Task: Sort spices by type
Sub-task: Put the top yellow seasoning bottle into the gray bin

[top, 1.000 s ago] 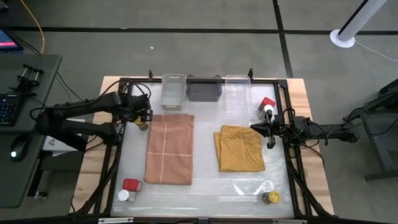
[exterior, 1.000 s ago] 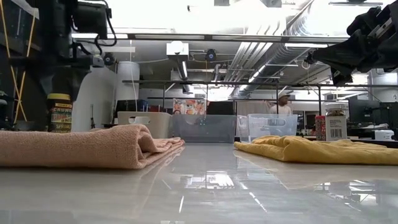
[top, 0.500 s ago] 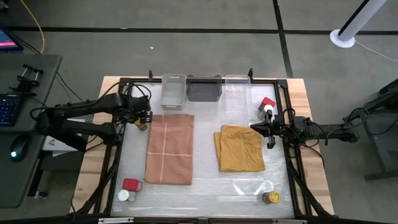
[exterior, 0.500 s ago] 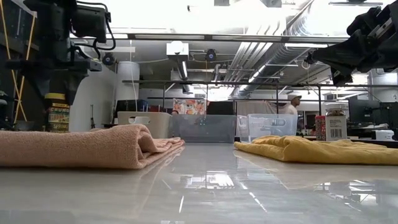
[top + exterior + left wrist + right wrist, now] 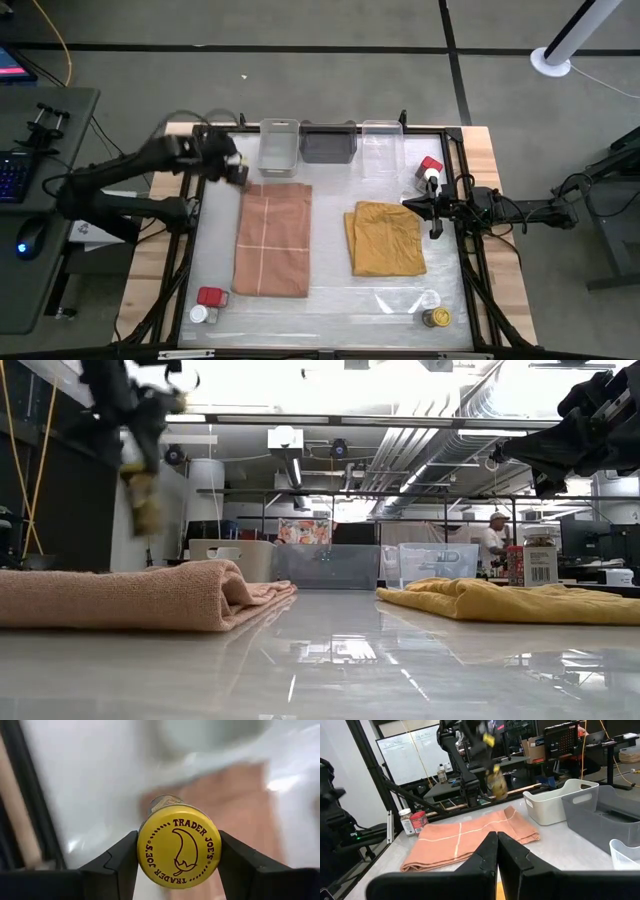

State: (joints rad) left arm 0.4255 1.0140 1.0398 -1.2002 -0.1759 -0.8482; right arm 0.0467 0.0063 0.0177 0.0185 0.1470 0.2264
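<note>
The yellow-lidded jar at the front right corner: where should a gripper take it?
Grip the yellow-lidded jar across its round lid, coming straight down. It stands upright with bare table around it, and the left gripper holds the matching jar that way, fingers on opposite lid edges.

My table point(image 5: 330, 300) has a pink cloth point(image 5: 272, 240) and mustard cloth point(image 5: 386, 238) mid-surface, three bins point(image 5: 279, 147) along the far edge, spices point(image 5: 210, 297) near the corners.

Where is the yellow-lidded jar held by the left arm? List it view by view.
High: yellow-lidded jar blurred, by the pink cloth's far corner.
Low: jar lifted, upper left, above the cloth.
Left wrist: lid between left end effector fingers.
Right wrist: jar airborne beyond the cloth.
Shared landmark: pink cloth.
</note>
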